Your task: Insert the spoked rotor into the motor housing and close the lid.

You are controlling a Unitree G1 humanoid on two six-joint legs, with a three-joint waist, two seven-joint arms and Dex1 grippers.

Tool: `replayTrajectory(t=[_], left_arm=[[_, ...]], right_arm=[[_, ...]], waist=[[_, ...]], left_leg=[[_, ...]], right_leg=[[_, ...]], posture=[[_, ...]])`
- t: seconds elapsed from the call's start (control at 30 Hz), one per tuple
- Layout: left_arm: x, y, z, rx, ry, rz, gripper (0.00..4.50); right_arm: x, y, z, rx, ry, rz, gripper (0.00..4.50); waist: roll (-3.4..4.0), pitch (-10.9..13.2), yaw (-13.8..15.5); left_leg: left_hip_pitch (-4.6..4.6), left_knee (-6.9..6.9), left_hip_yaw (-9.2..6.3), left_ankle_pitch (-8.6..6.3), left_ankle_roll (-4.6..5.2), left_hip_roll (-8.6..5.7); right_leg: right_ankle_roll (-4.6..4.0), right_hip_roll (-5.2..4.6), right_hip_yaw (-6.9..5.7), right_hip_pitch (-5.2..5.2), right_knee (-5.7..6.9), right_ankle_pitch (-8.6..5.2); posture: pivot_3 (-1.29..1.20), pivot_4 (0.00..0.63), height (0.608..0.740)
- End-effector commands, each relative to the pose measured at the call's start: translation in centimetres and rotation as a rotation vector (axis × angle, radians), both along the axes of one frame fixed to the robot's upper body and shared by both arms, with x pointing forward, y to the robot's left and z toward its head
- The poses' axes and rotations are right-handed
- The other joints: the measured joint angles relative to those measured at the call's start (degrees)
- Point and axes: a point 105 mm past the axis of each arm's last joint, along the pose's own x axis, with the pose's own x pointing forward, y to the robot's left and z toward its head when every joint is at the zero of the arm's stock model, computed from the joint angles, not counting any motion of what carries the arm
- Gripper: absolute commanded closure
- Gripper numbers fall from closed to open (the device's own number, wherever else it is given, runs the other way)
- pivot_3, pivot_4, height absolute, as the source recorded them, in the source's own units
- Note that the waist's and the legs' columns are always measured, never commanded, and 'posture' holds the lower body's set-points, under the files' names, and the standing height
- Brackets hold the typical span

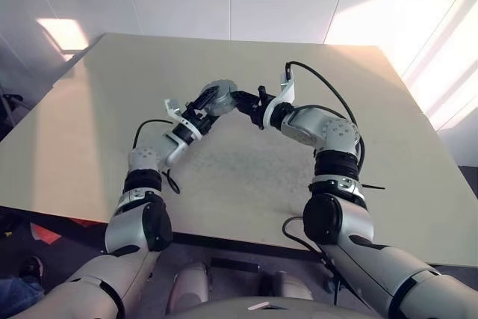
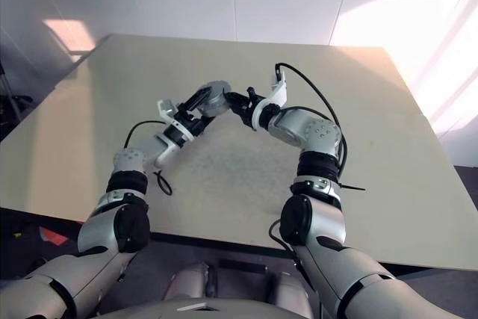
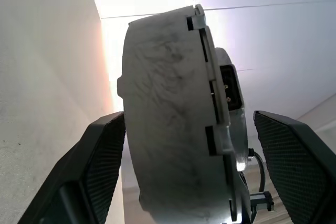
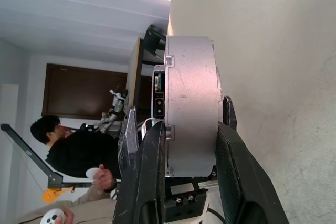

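Note:
Both grippers meet above the middle of the table around a squat grey round motor housing (image 1: 221,93), held flat. My right gripper (image 4: 191,119) is shut on it, one finger pressed on each flat face. My left gripper (image 3: 187,115) stands open around the same casing (image 3: 168,129): one finger (image 3: 100,166) lies close against it and the other finger (image 3: 294,166) is well apart. A thin notched plate with a dark connector sits on one face; I cannot tell whether it is the lid. The spoked rotor is out of view.
The beige table (image 1: 224,177) stretches wide under both arms, with its front edge near my body and its side edges far out. A person (image 4: 79,150) holding a controller shows beyond the table in the right wrist view.

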Motion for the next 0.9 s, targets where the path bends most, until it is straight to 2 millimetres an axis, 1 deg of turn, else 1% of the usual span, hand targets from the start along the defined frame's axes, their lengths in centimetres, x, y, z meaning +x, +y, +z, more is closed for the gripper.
replayTrajectory(t=[0.03,0.13,0.2,0.23,0.4,0.5,0.57,0.63,0.77,0.83,0.9], left_arm=[[1.0,0.1,1.2,0.009,-0.041,0.045,0.63],[1.0,-0.4,1.3,0.017,-0.055,0.03,1.33],[1.0,-0.4,1.4,0.013,-0.062,0.025,2.01],[1.0,-0.4,1.4,0.009,-0.062,0.024,2.13],[0.8,-0.4,1.2,0.003,-0.054,0.011,2.13],[0.7,-0.7,1.1,0.007,-0.047,-0.009,2.14],[0.7,-0.7,1.1,0.008,-0.044,-0.007,2.14],[0.7,-0.6,1.0,0.009,-0.043,-0.003,2.14],[0.9,0.0,0.8,0.011,-0.042,0.031,2.14],[1.3,1.0,0.5,0.036,-0.034,0.098,2.14],[1.9,2.5,0.0,0.062,-0.015,0.199,2.14]], right_arm=[[0.0,0.4,2.7,0.057,-0.089,0.02,3.32],[0.0,0.4,2.7,0.054,-0.09,0.021,3.32],[-0.1,0.4,2.6,0.052,-0.091,0.018,3.32],[-0.1,0.3,2.6,0.051,-0.092,0.017,3.32],[-0.1,0.2,2.6,0.047,-0.097,0.011,3.32],[0.1,0.1,2.5,0.015,-0.114,-0.004,3.32],[0.1,0.2,2.7,0.014,-0.148,-0.001,2.65],[0.4,-0.1,2.8,-0.004,-0.172,-0.028,2.1],[1.9,-1.6,3.1,-0.067,-0.216,-0.175,0.72],[2.7,-2.7,2.7,-0.084,-0.203,-0.252,0.72],[3.3,-3.8,2.0,-0.099,-0.177,-0.312,0.72]], waist=[[0.0,0.0,0.0],[-0.01,0.0,0.0],[-0.01,0.0,0.0],[-0.01,0.0,0.0],[-0.01,0.0,0.0],[-0.01,0.0,0.0],[-0.01,0.0,0.1],[-0.01,0.0,0.1],[-0.01,0.0,0.1],[-0.02,0.0,0.1],[-0.02,0.0,0.0]], left_leg=[[0.0,0.0,0.0,0.0,0.0,0.0],[0.0,0.0,0.0,0.0,0.0,0.0],[0.0,0.0,0.0,0.0,0.0,0.0],[0.0,0.0,0.0,0.0,0.0,0.01],[0.0,0.0,0.0,0.0,0.01,0.0],[0.01,0.02,0.0,0.0,0.01,0.0],[0.01,0.02,0.0,0.0,0.0,0.0],[0.0,0.03,0.0,0.0,0.0,0.0],[0.01,0.04,0.0,0.0,0.01,0.0],[0.0,0.04,0.0,0.0,0.01,-0.01],[0.0,0.05,0.0,0.0,0.01,-0.01]], right_leg=[[0.0,0.0,0.0,0.0,0.0,0.0],[0.0,0.0,0.0,0.0,0.0,0.0],[0.0,0.0,0.0,-0.01,0.0,0.0],[0.0,0.0,0.0,-0.01,0.0,0.0],[-0.01,-0.01,-0.01,-0.01,0.04,0.0],[-0.02,-0.02,-0.01,-0.01,0.07,0.0],[-0.02,-0.02,-0.01,-0.01,0.08,0.0],[-0.02,-0.03,-0.01,0.0,0.08,0.0],[-0.02,-0.03,-0.01,0.0,0.08,0.0],[-0.02,-0.04,-0.01,0.0,0.08,0.0],[-0.02,-0.05,-0.01,0.0,0.08,0.0]], posture=[[0.0,0.0,0.74],[0.0,0.0,0.74],[0.0,0.0,0.74],[0.0,0.0,0.74],[0.0,0.0,0.74],[0.0,0.0,0.74],[0.0,0.0,0.74],[0.0,0.0,0.74],[0.0,0.0,0.74],[0.0,0.0,0.74],[0.0,0.0,0.74]])
